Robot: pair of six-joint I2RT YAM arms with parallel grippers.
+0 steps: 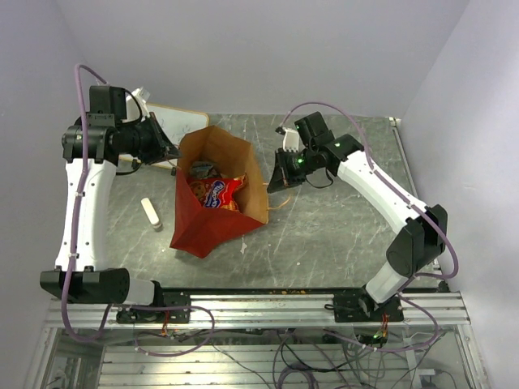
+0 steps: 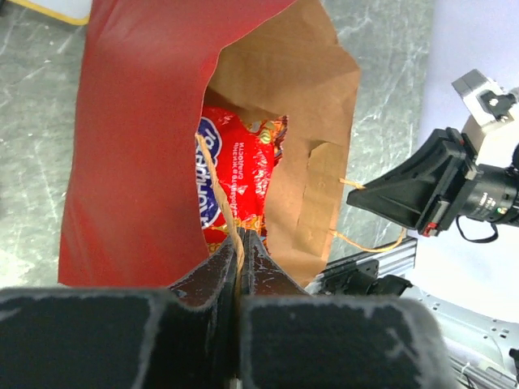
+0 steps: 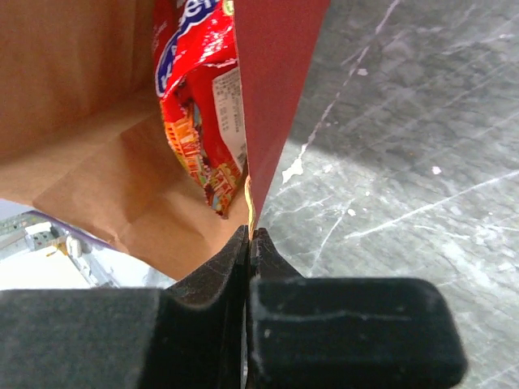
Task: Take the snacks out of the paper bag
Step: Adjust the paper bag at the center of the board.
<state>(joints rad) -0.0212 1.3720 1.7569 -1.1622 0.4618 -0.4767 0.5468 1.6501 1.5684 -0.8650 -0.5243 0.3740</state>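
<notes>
- Top external view: the paper bag [image 1: 199,227] rests on the grey veined surface [image 1: 340,219] between the two arms. Its closed end points toward their bases and its mouth is spread open toward the far side. It is red outside and plain brown kraft inside, with sharp fold creases.
- Inside it sits the large red packet [image 1: 216,193], glossy and crinkled, with a blue logo. Deeper in is a greyish thing [image 1: 201,168], too dim to name.
- The left pincer [image 1: 173,154] is at the bag's left rim. In the left wrist view it is pressed together on a thin tan loop handle [image 2: 212,178], a twisted cord that crosses in front of the red packet.
- The right pincer [image 1: 280,174] is at the right rim, pressed together. In the right wrist view the edge of the red wall runs down into the fingertips, and it seems to pinch the bag's second tan loop handle there.
- This second tan loop [image 2: 361,243] sticks out from the right wall, at the right pincer.
- A small white block [image 1: 151,213], oblong, lies on the surface left of the bag, apart from it and near the left arm.
- A white-faced board [image 1: 182,121] with a tan frame lies behind the left pincer, partly hidden by it.
</notes>
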